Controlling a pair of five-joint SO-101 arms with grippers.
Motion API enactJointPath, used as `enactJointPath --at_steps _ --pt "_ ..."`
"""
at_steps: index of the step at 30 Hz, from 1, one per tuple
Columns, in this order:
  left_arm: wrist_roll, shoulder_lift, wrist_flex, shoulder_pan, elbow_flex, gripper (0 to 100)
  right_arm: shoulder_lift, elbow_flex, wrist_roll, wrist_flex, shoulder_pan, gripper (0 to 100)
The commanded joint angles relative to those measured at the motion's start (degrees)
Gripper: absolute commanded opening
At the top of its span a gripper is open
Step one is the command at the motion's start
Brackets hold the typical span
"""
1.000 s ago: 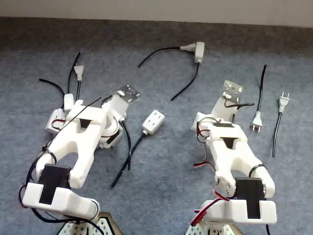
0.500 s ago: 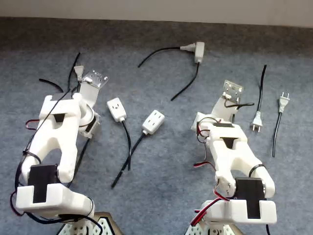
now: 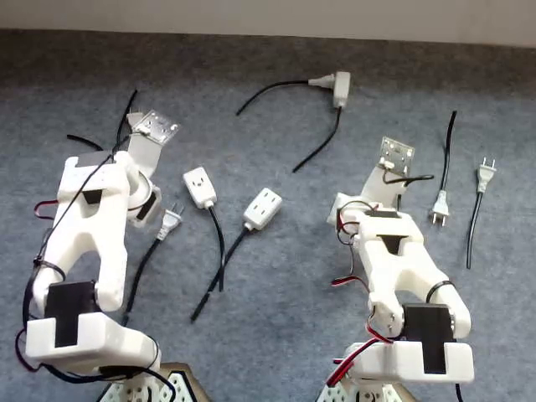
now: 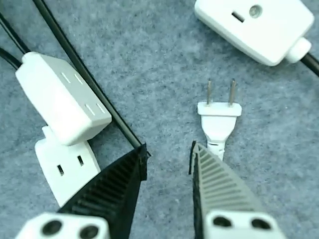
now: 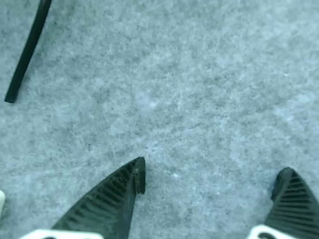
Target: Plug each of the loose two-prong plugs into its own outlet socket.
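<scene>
In the left wrist view my left gripper (image 4: 167, 154) is open just above the carpet. A white two-prong plug (image 4: 218, 117) lies flat right off one fingertip, not between the fingers. In the high view this plug (image 3: 170, 219) lies beside the left arm, prongs toward a white outlet socket (image 3: 199, 186). A second socket (image 3: 262, 208) lies right of it. Two more sockets (image 4: 65, 97) sit close by the left gripper. My right gripper (image 5: 212, 174) is open over bare carpet. Two loose plugs (image 3: 439, 207) (image 3: 484, 173) lie to the right arm's right.
A far socket (image 3: 339, 86) at the back middle has a cord end meeting it. Black cords trail over the grey carpet between the arms and at the back left. A cable end (image 5: 27, 50) lies ahead of the right gripper.
The left arm has swung left, away from the middle sockets. A white plug and its cord now show on the carpet beside that arm. The right arm has not moved.
</scene>
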Motion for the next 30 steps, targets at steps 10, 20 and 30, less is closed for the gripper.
enactJointPath --at_steps 10,20,30 --pt "4.75 -0.92 4.92 13.23 -1.89 15 -0.04 -2.95 0.97 -1.10 -0.75 38.5" --pt "4.48 -0.31 1.58 9.10 -1.63 15 -0.04 -2.95 0.97 -1.10 -0.75 38.5" --pt "4.48 1.98 -3.52 9.45 1.27 15 -0.04 -3.03 0.97 -1.10 -0.75 38.5"
